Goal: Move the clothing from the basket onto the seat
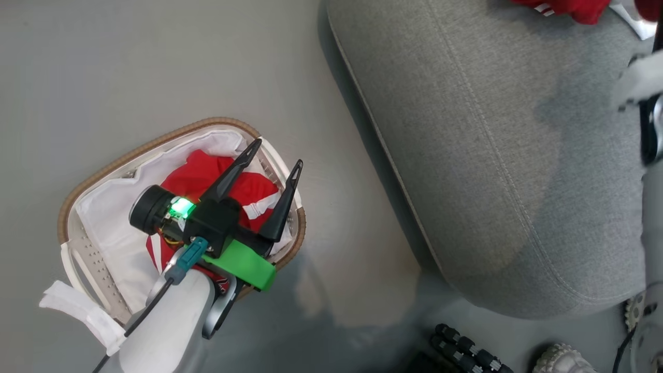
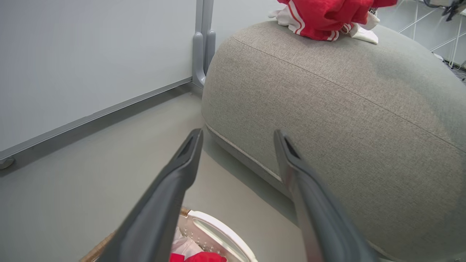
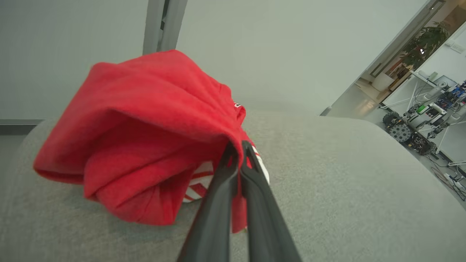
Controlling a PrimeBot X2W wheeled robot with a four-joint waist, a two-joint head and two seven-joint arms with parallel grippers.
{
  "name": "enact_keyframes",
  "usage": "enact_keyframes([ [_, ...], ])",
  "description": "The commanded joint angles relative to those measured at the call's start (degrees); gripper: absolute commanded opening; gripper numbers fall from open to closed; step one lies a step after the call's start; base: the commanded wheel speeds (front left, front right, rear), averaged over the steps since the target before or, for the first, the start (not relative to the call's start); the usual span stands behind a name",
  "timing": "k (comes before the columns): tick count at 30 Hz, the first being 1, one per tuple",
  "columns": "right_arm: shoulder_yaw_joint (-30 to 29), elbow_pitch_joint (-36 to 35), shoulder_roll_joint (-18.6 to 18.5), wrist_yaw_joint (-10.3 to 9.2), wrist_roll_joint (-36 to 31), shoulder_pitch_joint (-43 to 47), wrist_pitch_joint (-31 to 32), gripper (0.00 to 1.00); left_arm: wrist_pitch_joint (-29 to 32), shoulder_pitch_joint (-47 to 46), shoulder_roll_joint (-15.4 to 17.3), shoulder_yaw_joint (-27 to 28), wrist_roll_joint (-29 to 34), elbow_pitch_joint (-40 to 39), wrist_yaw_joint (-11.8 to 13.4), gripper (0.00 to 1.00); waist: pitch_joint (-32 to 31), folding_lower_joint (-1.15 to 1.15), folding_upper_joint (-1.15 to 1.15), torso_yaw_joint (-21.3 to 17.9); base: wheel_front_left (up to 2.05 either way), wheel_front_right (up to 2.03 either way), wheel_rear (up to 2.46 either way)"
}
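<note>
Clamping tight on a fold, the right gripper (image 3: 238, 147) has its jaws pinched shut on a red garment (image 3: 145, 127), which hangs bunched over the seat (image 3: 346, 182), its lower folds apparently touching the cushion. The worry: that rounded grey top offers no lip. Let go too near the edge and the bundle could slump floorward. Fabric may also catch between the fingers and drag along as the arm pulls away.

Over at 8 o'clock in the head view, the left gripper (image 1: 277, 154) hovers with jaws spread wide and empty above the basket (image 1: 103, 171). More red clothing (image 1: 207, 171) lies inside, wrapped by the white liner (image 1: 103, 217). Danger here too: one finger sits close to the rim at 2 o'clock, so a careless descent could hook it and shove the light basket, or pinch liner along with the red.
</note>
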Motion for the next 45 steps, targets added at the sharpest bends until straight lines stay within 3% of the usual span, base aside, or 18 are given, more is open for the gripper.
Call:
enact_keyframes([
  [1, -1.1, -0.3, 0.6, -0.07, -0.5, 2.4, -0.2, 0.0, 0.0, -1.2, 0.2, -0.1, -0.4, 0.0, -0.1, 1.0, 0.1, -0.01, 0.0, 0.3, 0.0, 0.0, 0.0],
  [3, -3.5, -1.5, 1.8, -0.07, -0.3, 5.7, -0.3, 0.0, 0.0, -1.2, 0.1, -0.3, -0.5, 0.1, -0.1, 1.0, -0.5, -0.01, 0.0, 0.0, 0.0, 0.0, 0.0],
  [4, -4.2, -2.3, 2.5, -0.07, -0.4, 7.6, -0.3, 0.34, 0.0, -1.1, 0.1, -0.4, -0.7, 0.2, -0.1, 1.0, -1.0, -0.01, 0.0, -0.1, 0.0, 0.0, 0.0],
  [5, -4.8, -3.0, 3.2, -0.07, -0.1, 8.9, -0.3, 1.0, 0.0, -1.0, 0.0, -0.4, -0.7, 0.3, -0.1, 1.0, -1.4, -0.01, 0.0, -0.3, 0.0, 0.0, 0.0],
  [13, -5.7, -9.8, 5.5, -0.06, 2.3, 18.8, -0.3, 1.0, 0.0, 1.5, -2.1, 0.7, -1.1, 1.8, -0.1, 1.0, -7.6, -0.01, 0.0, -0.5, 0.0, 0.0, 0.0],
  [22, 0.0, -18.8, 6.8, -0.07, 7.1, 24.9, -0.2, 1.0, 0.0, 5.7, -5.7, 5.0, -0.2, 2.9, -0.1, 1.0, -15.0, -0.01, 0.0, 2.0, 0.0, 0.0, 0.0],
  [31, 7.5, -21.4, 8.1, -0.07, 9.7, 29.7, -0.2, 1.0, 0.0, 10.7, -8.4, 12.9, 1.0, 4.5, 0.0, 1.0, -21.4, -0.01, 0.0, 8.7, 0.0, 0.0, 0.0],
  [45, 13.1, -17.4, 8.8, -0.06, 12.5, 34.8, -0.2, 1.0, 0.0, 17.6, -10.1, 26.9, 2.8, 8.0, 1.1, 1.0, -27.5, -0.01, 0.0, 19.7, 0.0, 0.0, 0.0],
])
